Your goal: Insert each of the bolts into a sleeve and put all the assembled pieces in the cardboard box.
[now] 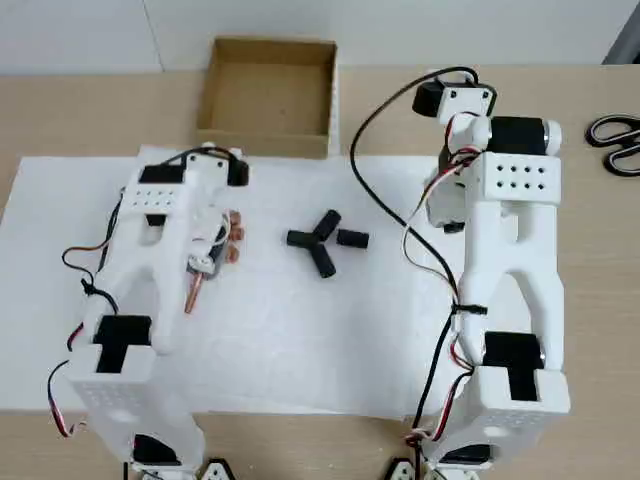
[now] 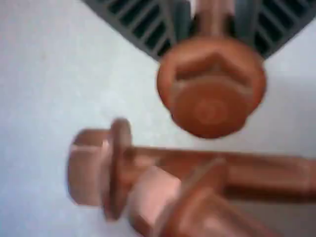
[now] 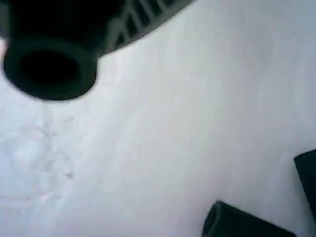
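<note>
In the left wrist view my left gripper (image 2: 212, 19) is shut on the shank of a copper bolt (image 2: 211, 89), whose hex head faces the camera. Two more loose bolts (image 2: 98, 165) lie crossed on the white sheet just beyond it. From above, the left gripper (image 1: 205, 265) is beside the bolt pile (image 1: 232, 235). My right gripper (image 3: 64, 24) is shut on a black sleeve (image 3: 49, 69), its open bore showing. Four loose sleeves (image 1: 325, 240) lie at the sheet's middle, left of the right gripper (image 1: 445, 215). The cardboard box (image 1: 268, 135) stands open at the back.
A white sheet (image 1: 300, 340) covers the wooden table between the arms. Scissors (image 1: 615, 142) lie at the far right edge. Black and coloured cables trail along both arms. Two loose sleeves (image 3: 242, 222) lie near the held one in the right wrist view.
</note>
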`<move>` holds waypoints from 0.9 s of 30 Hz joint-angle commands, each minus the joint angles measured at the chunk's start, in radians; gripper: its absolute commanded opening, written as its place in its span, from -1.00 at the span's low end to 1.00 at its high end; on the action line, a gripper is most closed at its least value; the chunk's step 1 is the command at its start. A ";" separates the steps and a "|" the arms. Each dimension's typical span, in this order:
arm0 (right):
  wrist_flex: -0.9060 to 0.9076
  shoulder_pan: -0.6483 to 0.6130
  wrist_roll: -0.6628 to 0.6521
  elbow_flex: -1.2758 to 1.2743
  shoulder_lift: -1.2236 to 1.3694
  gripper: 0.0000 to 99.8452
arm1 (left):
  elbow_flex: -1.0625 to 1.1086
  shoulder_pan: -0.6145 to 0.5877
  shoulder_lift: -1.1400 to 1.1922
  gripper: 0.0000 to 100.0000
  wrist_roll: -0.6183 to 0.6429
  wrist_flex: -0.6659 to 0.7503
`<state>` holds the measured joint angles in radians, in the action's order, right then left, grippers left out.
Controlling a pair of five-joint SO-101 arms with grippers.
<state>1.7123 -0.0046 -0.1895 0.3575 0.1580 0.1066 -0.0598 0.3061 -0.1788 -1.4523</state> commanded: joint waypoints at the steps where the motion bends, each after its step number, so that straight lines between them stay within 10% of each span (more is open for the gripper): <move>1: 0.015 0.012 -0.009 0.003 -0.074 -0.99 | 0.007 -0.006 -0.008 -0.88 -0.011 0.041; 27: 0.015 0.012 -0.009 0.003 -0.074 -0.99 | 0.094 -0.003 -0.005 -0.99 -0.008 0.170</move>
<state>1.7123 -0.0046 -0.1895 0.3575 0.1580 0.1972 -0.0583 0.3030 -0.1788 -1.3050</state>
